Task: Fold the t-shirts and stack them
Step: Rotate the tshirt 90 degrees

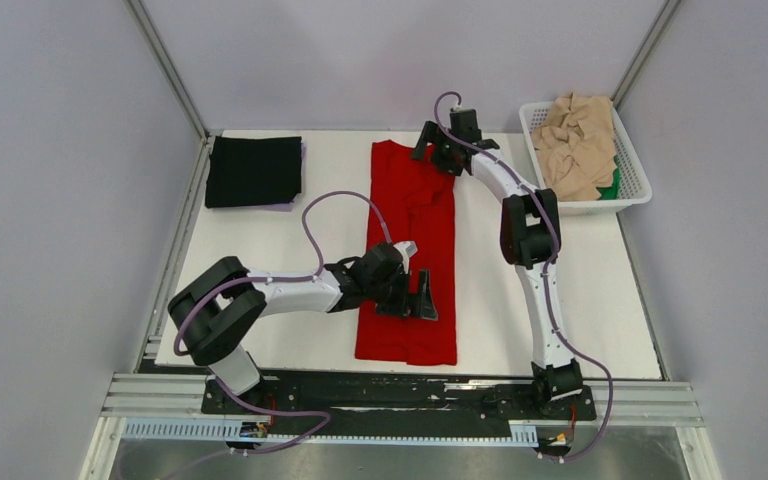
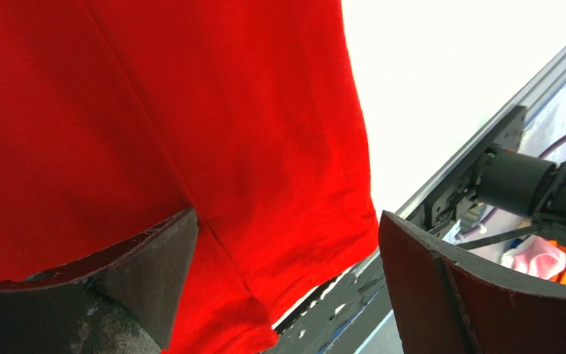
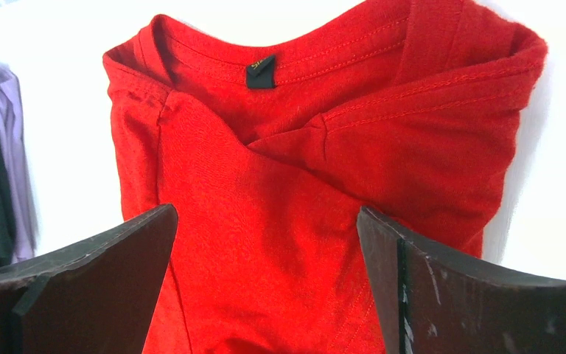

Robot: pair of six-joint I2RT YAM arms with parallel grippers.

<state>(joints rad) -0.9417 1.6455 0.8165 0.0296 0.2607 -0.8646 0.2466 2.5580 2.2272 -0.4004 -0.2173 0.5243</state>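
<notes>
While the left arm stretched low across the table (image 1: 580,300), the left gripper (image 1: 422,297) hung wide open, empty, over the red t-shirt (image 1: 430,220) near its hem; right gripper (image 1: 430,150) gaped empty above the collar, white showing either side.

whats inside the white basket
Crumpled beige t-shirts fill the basket, with a bit of a green one showing at its near edge. Anything beneath them is covered.
</notes>
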